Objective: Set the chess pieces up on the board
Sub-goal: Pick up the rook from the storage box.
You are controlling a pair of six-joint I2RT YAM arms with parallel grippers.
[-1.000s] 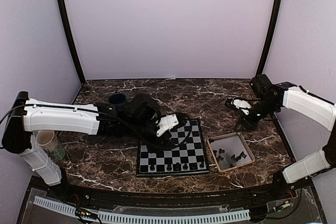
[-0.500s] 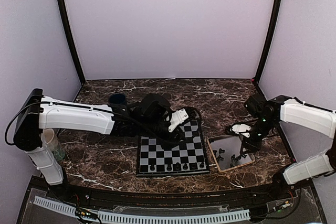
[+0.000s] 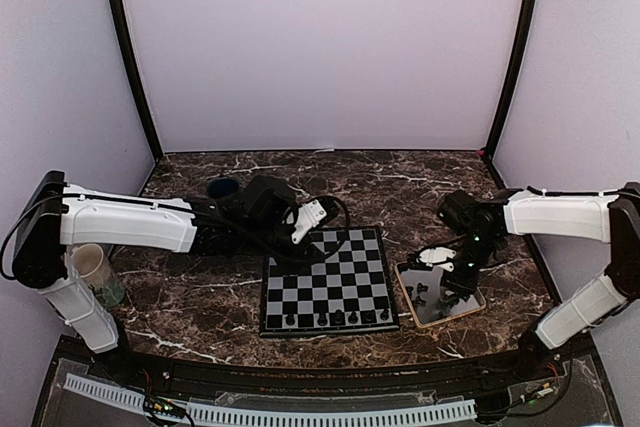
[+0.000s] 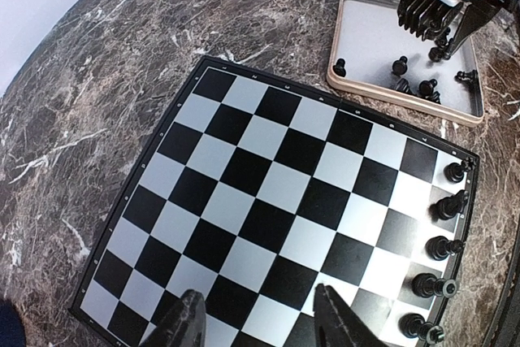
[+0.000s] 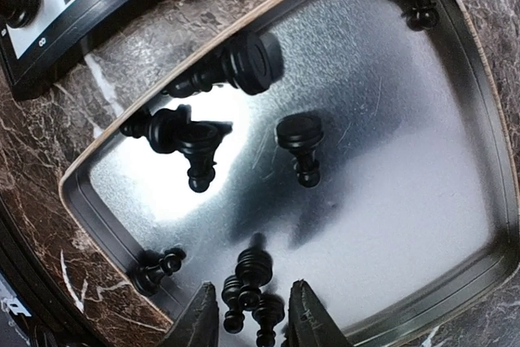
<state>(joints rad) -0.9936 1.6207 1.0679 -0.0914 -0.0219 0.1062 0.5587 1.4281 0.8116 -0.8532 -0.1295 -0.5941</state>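
Observation:
The board (image 3: 330,267) lies flat at the table's middle, with several dark chess pieces (image 3: 338,317) lined along its near edge; in the left wrist view they stand at the board's right edge (image 4: 439,245). More chess pieces (image 5: 296,140) lie loose in the tan-rimmed tray (image 5: 406,176). My right gripper (image 5: 253,314) is down inside the tray, its jaws narrowly open astride a small cluster of pieces (image 5: 256,270), with slim gaps on both sides. My left gripper (image 4: 260,314) hovers open over the board's (image 4: 276,160) far left part, holding nothing.
The tray (image 3: 430,309) sits just right of the board. A dark blue cup (image 3: 223,188) stands behind the left arm, and a pale paper cup (image 3: 92,265) at the far left. Enclosure walls close in the back and both sides.
The right arm swung from the back right down into the tray and its jaws narrowed around pieces. The left gripper reached over the board, then drew back toward the far left.

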